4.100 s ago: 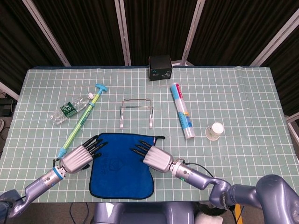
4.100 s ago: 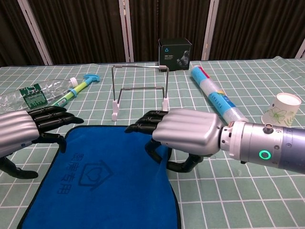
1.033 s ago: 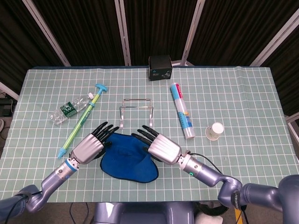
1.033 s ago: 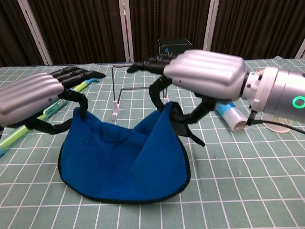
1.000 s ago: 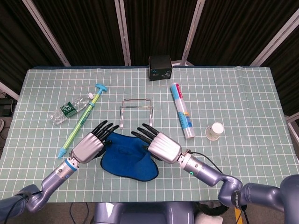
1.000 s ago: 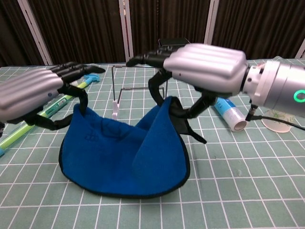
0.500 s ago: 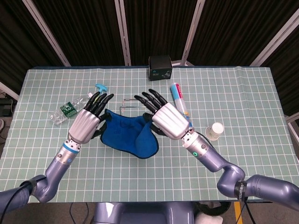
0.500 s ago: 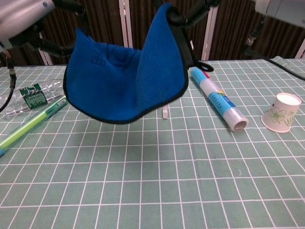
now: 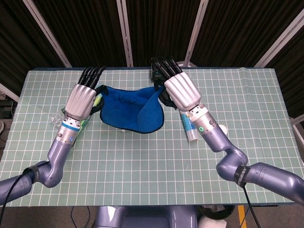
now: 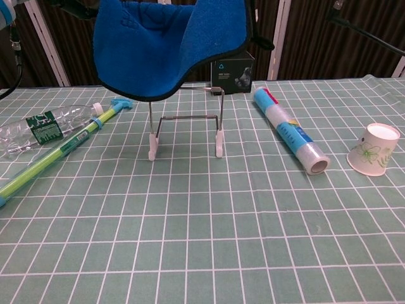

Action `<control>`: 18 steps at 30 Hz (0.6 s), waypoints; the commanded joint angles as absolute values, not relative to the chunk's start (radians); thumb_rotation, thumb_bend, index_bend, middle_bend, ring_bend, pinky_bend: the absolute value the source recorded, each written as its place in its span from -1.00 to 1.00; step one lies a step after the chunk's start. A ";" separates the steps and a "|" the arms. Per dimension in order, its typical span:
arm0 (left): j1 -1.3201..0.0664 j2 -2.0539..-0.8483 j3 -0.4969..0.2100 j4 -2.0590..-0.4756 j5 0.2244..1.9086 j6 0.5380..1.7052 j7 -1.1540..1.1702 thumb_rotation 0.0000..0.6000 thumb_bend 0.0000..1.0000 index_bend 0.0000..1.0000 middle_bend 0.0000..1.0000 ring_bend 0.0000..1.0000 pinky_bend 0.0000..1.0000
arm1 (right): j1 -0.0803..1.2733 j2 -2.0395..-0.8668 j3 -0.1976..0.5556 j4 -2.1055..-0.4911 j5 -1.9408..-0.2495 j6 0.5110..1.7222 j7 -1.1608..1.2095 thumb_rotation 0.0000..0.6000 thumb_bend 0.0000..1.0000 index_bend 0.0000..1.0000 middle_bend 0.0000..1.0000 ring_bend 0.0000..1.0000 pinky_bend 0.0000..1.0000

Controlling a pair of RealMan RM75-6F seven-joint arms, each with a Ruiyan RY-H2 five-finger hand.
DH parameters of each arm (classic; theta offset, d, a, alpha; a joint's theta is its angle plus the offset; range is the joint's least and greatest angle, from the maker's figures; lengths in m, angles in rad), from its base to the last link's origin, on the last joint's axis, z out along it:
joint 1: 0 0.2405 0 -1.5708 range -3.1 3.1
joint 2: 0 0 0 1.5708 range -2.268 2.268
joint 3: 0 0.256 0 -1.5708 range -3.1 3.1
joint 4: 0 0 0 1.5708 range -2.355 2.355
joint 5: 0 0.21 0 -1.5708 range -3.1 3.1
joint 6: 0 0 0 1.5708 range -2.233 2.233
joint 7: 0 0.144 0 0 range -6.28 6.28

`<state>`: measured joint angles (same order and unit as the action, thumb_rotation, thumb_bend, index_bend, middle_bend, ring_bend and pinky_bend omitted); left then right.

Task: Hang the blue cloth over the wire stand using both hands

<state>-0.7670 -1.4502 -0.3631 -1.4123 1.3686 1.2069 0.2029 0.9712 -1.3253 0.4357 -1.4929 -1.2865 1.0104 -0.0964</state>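
Observation:
The blue cloth (image 9: 133, 112) hangs slack between my two hands, off the table. My left hand (image 9: 80, 99) grips its left corner and my right hand (image 9: 182, 90) grips its right corner, fingers pointing away from me. In the chest view the cloth (image 10: 166, 44) sags above the wire stand (image 10: 185, 126), its lowest edge hiding the left end of the stand's top bar without clearly touching it. That view cuts off both hands at its top edge. In the head view the cloth hides the stand.
A black box (image 10: 231, 71) stands behind the stand. A blue-white tube (image 10: 290, 130) and a paper cup (image 10: 373, 149) lie to the right. A plastic bottle (image 10: 38, 126) and a green stick with a blue handle (image 10: 63, 149) lie to the left.
Both hands have lifted the cloth higher and carried it away from me; it went from in front of the stand to above it.

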 commanded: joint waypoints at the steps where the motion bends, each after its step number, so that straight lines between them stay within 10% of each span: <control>1: -0.786 -1.477 -0.367 -1.364 1.343 1.185 0.194 1.00 0.18 0.63 -1.00 -1.00 -1.00 | 0.990 -1.365 0.429 -1.411 -1.262 0.985 -0.053 1.00 -0.14 0.37 -0.89 -1.00 -1.00; 18: -0.808 -1.626 -0.295 -1.057 1.306 1.096 0.011 1.00 0.18 0.63 -1.00 -1.00 -1.00 | 0.996 -1.557 0.316 -1.094 -1.306 0.937 0.153 1.00 -0.14 0.37 -0.89 -1.00 -1.00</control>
